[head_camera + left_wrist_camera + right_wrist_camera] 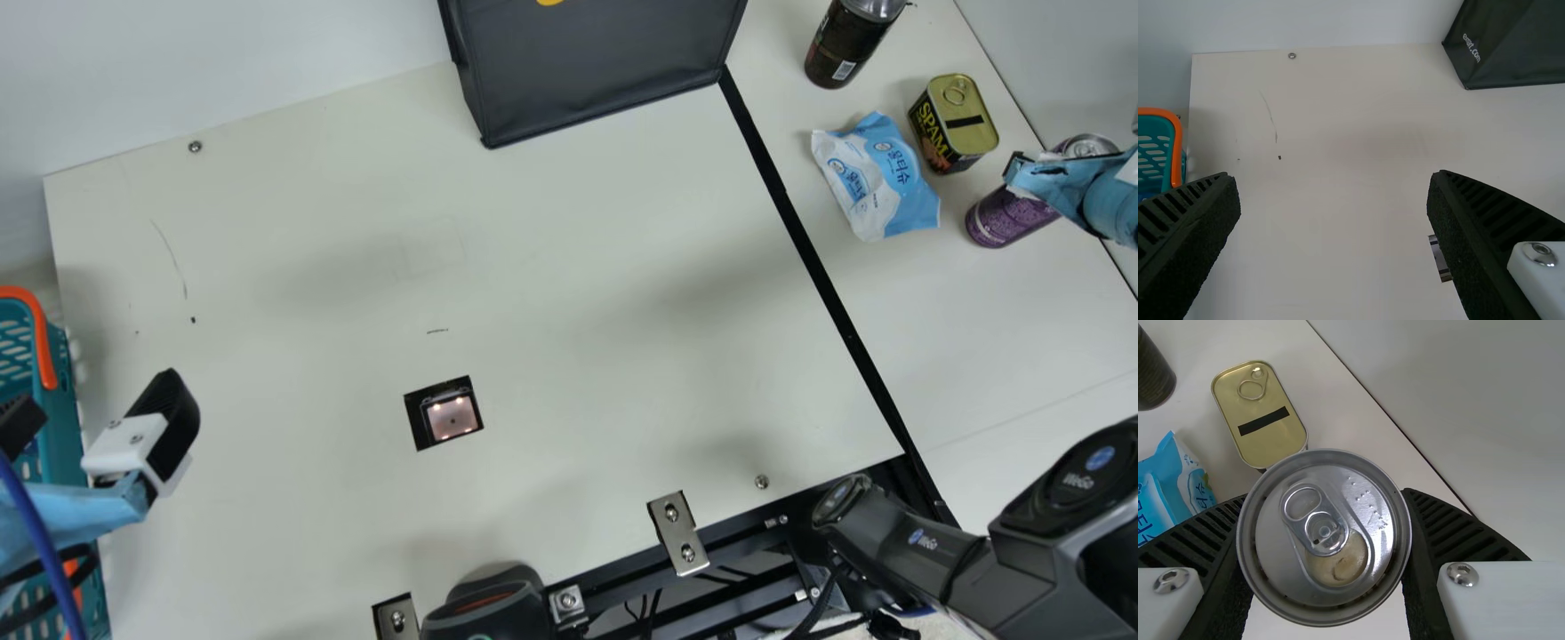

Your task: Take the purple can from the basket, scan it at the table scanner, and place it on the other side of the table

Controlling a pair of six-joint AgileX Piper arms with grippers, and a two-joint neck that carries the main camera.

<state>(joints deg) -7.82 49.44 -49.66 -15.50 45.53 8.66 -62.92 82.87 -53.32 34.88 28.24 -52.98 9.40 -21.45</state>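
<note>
Clock positions are centred on the table scanner [452, 420]; 12 is the main view's top.

1. Basket [40, 338]: 9 o'clock, beside the desk [311, 356]; presumably the supply point.
2. Left pincer [98, 413]: 9 o'clock, near the basket. Fingers wide apart, holding nothing; likely parked off the scanner.
3. Table scanner: recessed, presumably so that codes are presented from above.
4. Dark bag [596, 71]: 1 o'clock; printed.
5. Black strip [831, 293]: likely divides scanning area from placing area.
6. Beyond the strip, between 1 and 2 o'clock: dark bottle [836, 49], barcode outward. At 2 o'clock: blue-and-white pack [876, 182], printed, and gold-topped tin [969, 124], bright lettering on its side.
7. Purple can [1005, 218]: between 2 and 3 o'clock, near the tin, clamped between the right pincer's [1323, 520] fingers. Lid uncovered; this grip should suit upright placement. Next action, as judged: confirm base contact, then release.
</note>
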